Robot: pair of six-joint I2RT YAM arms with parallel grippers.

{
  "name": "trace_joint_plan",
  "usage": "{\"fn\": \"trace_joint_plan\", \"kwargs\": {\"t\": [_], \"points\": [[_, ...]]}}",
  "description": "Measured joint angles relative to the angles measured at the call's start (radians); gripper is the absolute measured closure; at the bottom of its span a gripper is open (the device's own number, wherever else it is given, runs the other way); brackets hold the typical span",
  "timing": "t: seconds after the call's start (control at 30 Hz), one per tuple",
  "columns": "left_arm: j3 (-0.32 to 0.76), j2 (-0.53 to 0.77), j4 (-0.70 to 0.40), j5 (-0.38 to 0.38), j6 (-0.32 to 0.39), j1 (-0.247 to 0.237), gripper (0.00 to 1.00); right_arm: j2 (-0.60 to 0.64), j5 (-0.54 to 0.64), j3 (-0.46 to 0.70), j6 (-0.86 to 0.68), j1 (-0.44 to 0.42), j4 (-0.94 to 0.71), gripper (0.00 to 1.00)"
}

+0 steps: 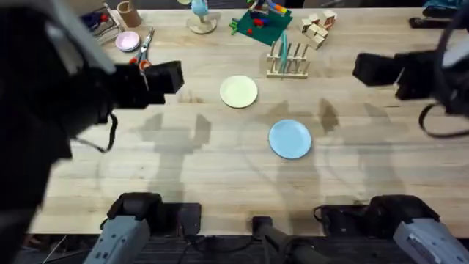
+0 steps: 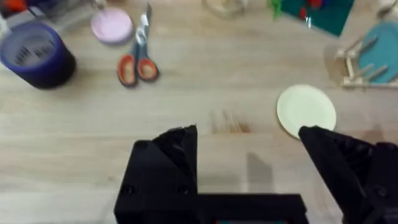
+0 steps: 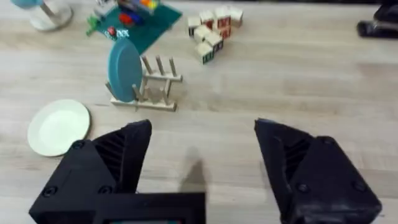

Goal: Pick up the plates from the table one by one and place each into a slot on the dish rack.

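Note:
A cream plate (image 1: 239,92) (image 2: 306,110) (image 3: 58,127) lies flat on the table (image 1: 220,169) near the middle. A light blue plate (image 1: 290,138) lies flat closer to the arms' bases. The dish rack (image 1: 287,61) (image 3: 155,93) (image 2: 360,65) stands behind them, with a teal plate (image 3: 124,70) (image 2: 380,42) upright in one of its slots. My left gripper (image 1: 178,77) (image 2: 249,162) hovers open above the table, left of the cream plate. Open too, my right gripper (image 1: 357,68) (image 3: 202,155) hangs to the right of the rack. Neither holds anything.
Along the back edge are a pink dish (image 1: 127,41) (image 2: 112,26), orange-handled scissors (image 1: 144,53) (image 2: 137,62), a blue tape roll (image 2: 34,53), a green board with toys (image 1: 261,22), a pile of wooden blocks (image 1: 319,28) (image 3: 213,32) and a white stand (image 1: 201,23).

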Motion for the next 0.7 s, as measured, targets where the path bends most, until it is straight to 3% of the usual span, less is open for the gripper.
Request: {"fn": "trace_joint_plan", "kwargs": {"t": [0.3, 0.47, 0.7], "points": [[0.206, 0.351, -0.142, 0.063, -0.004, 0.000, 0.008, 0.301, 0.000, 0.255, 0.000, 0.000, -0.211, 0.006], [0.232, 0.441, -0.144, 0.078, -0.004, 0.000, 0.008, 0.345, 0.000, 0.269, 0.000, 0.000, -0.220, 0.006], [0.232, 0.472, -0.144, 0.081, -0.005, 0.000, 0.008, 0.345, 0.000, 0.271, 0.000, 0.000, -0.230, 0.006]]}}
